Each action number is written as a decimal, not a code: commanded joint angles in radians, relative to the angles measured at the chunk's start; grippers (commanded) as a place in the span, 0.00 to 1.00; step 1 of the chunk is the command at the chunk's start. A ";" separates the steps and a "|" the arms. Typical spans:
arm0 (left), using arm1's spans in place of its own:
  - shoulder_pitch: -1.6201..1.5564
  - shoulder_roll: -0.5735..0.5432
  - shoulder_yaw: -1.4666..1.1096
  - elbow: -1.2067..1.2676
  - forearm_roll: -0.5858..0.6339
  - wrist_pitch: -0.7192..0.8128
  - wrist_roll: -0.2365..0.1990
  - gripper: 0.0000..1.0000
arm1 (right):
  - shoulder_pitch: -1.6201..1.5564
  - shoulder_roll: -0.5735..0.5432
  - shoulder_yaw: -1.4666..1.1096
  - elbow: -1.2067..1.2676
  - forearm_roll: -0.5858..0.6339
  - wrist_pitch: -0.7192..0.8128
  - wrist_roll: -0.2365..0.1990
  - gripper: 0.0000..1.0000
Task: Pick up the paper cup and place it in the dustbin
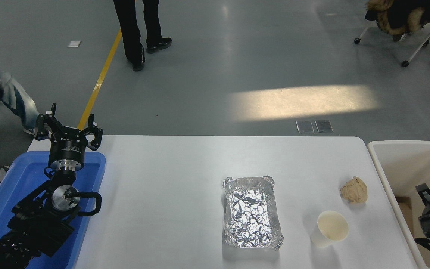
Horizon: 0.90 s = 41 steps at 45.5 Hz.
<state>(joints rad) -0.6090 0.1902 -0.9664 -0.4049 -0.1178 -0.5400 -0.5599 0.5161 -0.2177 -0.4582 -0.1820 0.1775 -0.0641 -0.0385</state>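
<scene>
The white surface (170, 194) fills the lower middle of the view, its far edge meeting grey floor where a person's dark legs (138, 33) stand and another person's arm and jeans (2, 93) show at the left edge. Off the surface's right end stands the off-white dustbin (383, 175), deep-walled with a thick rounded rim. At the left end sits a blue bin (92, 175), and the left arm lies parked over it, its left gripper (68, 129) raised above the bin's far rim with its fingers spread open and holding nothing. The right gripper (426, 194) comes in at the lower right, over the dustbin's inside; only part of it shows, and I cannot tell whether it is open or closed. A crinkled foil tray (251, 213) rests near the middle of the surface. Right of it, near the front edge, the paper cup (330, 228) stands upright, mouth up, cream inside, untouched. Just beyond it, apart, lies a crumpled tan paper ball (354, 189), near the dustbin's wall
</scene>
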 commanded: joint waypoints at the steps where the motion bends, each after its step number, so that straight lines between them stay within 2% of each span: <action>1: 0.000 0.000 0.000 0.000 -0.002 0.000 0.008 0.99 | 0.001 0.024 -0.011 -0.002 -0.001 -0.010 0.000 0.98; 28: -0.002 0.000 0.000 0.000 0.001 0.000 0.003 0.99 | 0.070 0.049 -0.016 0.003 -0.001 -0.010 -0.001 0.99; 36: -0.002 0.000 0.002 0.000 0.001 0.000 0.003 0.99 | 0.088 -0.046 -0.212 0.036 0.003 -0.003 0.000 1.00; 41: -0.002 0.000 0.000 0.000 0.003 0.000 0.003 0.99 | 0.218 -0.110 -0.214 0.212 -0.001 -0.003 -0.001 1.00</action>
<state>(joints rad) -0.6105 0.1903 -0.9663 -0.4050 -0.1166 -0.5393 -0.5568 0.5948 -0.2266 -0.5776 -0.1481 0.1783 -0.0709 -0.0391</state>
